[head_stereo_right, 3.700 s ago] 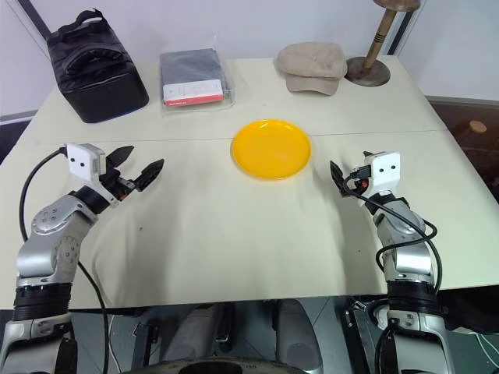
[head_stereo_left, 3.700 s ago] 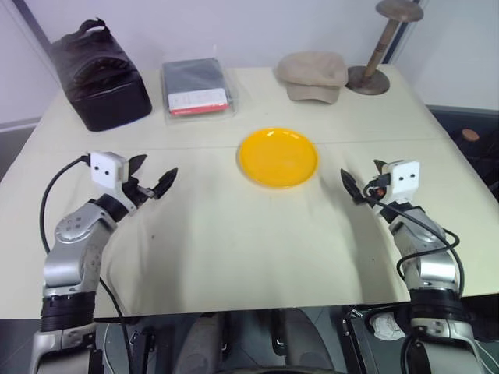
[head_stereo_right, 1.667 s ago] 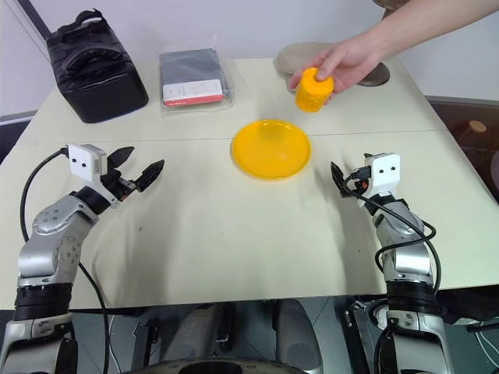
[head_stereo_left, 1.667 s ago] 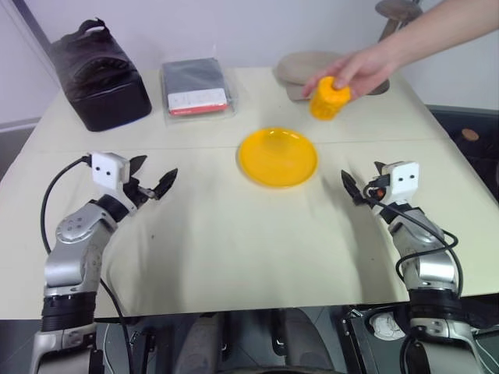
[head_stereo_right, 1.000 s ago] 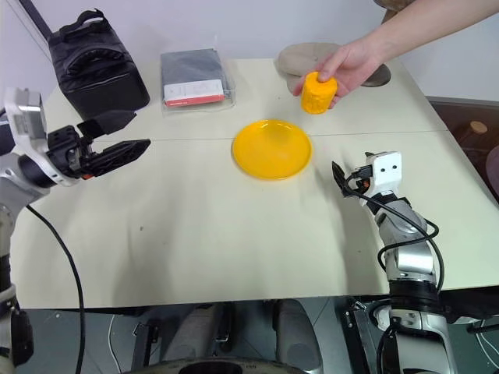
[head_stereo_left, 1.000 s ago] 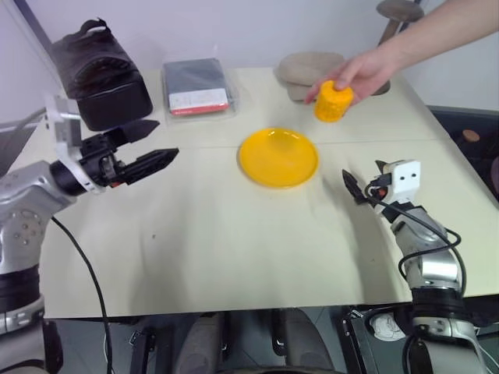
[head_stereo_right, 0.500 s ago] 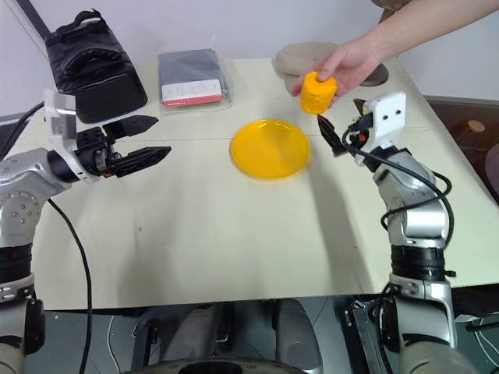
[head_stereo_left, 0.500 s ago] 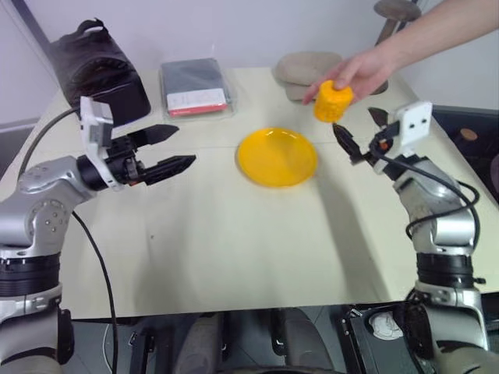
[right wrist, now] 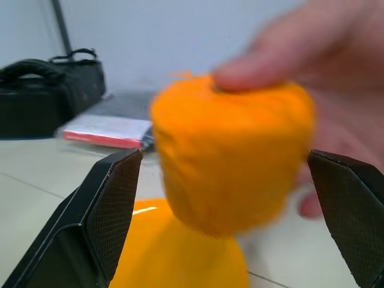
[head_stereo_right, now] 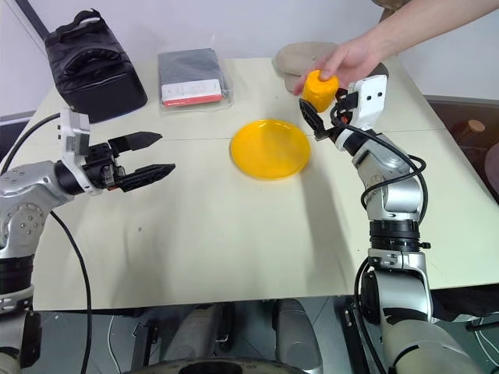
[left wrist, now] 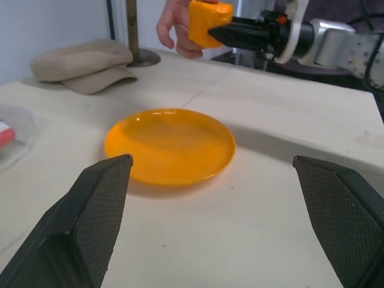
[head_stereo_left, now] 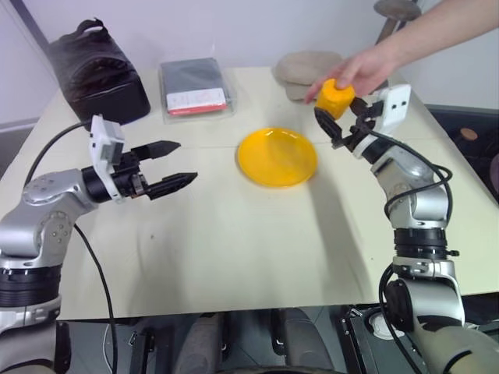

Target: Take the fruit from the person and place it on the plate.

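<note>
A person's hand (head_stereo_left: 366, 70) holds the small yellow-orange fruit (head_stereo_left: 337, 97) in the air, beyond the right edge of the round yellow plate (head_stereo_left: 277, 157). My right gripper (head_stereo_right: 318, 109) is raised to the fruit and open. In the right wrist view the fruit (right wrist: 231, 156) sits between the two spread fingers, with the person's fingers still on top of it. My left gripper (head_stereo_left: 185, 161) hovers open and empty over the table, left of the plate and pointing toward it. The plate (left wrist: 171, 144) is empty.
Along the table's far edge are a black bag (head_stereo_left: 97, 74) at the left, a flat dark packet with a red and white label (head_stereo_left: 195, 86), a beige cap (head_stereo_left: 308, 68) and a wooden stand (head_stereo_left: 390, 15) behind the hand.
My right gripper has risen from beside the plate and moved left, up to the fruit. My left gripper has risen too. The person's hand stays put.
</note>
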Tool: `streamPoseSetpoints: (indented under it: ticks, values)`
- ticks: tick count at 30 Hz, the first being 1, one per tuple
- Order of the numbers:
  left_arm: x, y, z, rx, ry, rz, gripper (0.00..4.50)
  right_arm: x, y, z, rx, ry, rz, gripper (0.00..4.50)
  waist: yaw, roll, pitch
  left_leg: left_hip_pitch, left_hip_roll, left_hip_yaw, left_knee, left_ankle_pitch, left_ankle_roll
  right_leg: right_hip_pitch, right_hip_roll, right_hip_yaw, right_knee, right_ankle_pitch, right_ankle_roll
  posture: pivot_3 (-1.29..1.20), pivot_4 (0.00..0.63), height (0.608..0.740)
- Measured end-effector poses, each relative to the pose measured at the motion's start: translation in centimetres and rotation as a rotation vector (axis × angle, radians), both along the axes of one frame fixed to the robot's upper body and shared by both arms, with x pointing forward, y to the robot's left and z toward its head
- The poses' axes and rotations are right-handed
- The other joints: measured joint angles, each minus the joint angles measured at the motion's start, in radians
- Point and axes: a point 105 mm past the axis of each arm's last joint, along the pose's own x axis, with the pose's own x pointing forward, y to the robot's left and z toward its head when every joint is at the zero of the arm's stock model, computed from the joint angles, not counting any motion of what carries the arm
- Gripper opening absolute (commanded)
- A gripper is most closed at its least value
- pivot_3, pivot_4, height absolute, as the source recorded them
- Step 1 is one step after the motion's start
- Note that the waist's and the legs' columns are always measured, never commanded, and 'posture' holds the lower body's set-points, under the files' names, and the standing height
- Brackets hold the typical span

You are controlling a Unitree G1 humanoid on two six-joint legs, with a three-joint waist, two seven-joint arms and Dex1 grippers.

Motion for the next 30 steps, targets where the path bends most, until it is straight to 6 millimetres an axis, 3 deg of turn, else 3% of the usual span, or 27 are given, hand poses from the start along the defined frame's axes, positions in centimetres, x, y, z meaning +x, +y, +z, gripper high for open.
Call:
streamPoseSetpoints:
  ticks: [12, 14, 17, 26, 30]
  values:
    - [0.1, 0.0, -0.4, -0.012, 0.01, 0.025, 4.5, -0.2, 1.4, 1.5, 0.016, -0.026, 0.042, 4.44, 0.0, 0.0, 0.0, 0.0, 0.0, 0.0, 0.0, 0.0, 0.0, 0.0, 0.0, 0.0, 0.0, 0.0, 0.0, 0.0, 0.15, 0.74]
    - [0.1, 0.1, -0.4, -0.012, 0.01, 0.029, 4.5, 0.0, 1.4, 1.5, 0.018, -0.022, 0.042, 3.9, 0.0, 0.0, 0.0, 0.0, 0.0, 0.0, 0.0, 0.0, 0.0, 0.0, 0.0, 0.0, 0.0, 0.0, 0.0, 0.0, 0.15, 0.74]
    - [0.1, 0.1, -0.5, -0.012, 0.009, 0.031, 4.5, 0.2, 1.4, 1.5, 0.021, -0.019, 0.04, 2.71, 0.0, 0.0, 0.0, 0.0, 0.0, 0.0, 0.0, 0.0, 0.0, -0.001, 0.0, 0.0, 0.0, 0.0, 0.0, 0.0, 0.15, 0.74]
    - [0.0, 0.0, -0.5, -0.007, 0.004, 0.039, 4.5, 0.2, 1.8, 1.2, 0.027, -0.003, 0.059, 2.61, -0.001, 0.0, 0.0, 0.0, 0.0, 0.0, -0.001, 0.0, 0.0, -0.001, 0.0, 0.0, 0.0, 0.0, 0.0, 0.0, 0.15, 0.74]
    - [0.0, 0.3, -0.8, 0.004, 0.008, 0.055, 4.5, -0.5, 4.8, 0.2, 0.031, 0.035, 0.17, 2.61, -0.004, 0.0, 0.0, 0.0, 0.0, 0.0, -0.002, 0.0, 0.0, -0.001, 0.0, 0.0, 0.0, 0.0, 0.0, 0.0, 0.15, 0.74]
